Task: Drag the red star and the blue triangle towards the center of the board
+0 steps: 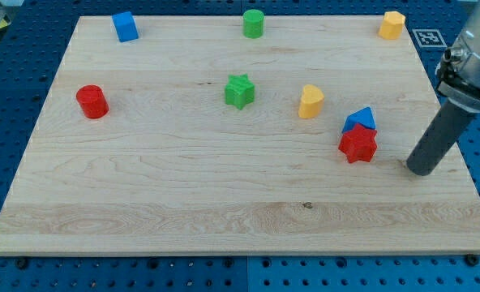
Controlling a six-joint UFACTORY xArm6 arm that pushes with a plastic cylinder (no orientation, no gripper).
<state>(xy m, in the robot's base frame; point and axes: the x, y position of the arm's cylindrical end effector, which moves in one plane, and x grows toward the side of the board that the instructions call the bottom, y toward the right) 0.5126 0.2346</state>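
The red star [358, 144] lies on the wooden board [183, 186] at the view's right, touching the blue triangle [360, 119], which sits just above it. My tip [422, 169] rests on the board to the right of the red star, a short gap away and slightly lower in the view. The dark rod rises from it toward the view's upper right edge.
A yellow heart-like block [310, 101] lies left of the triangle. A green star [239, 91] sits near the top middle. A red cylinder [92, 101] is at the left. A blue cube [126, 26], green cylinder [253, 23] and yellow block [392, 25] line the top edge.
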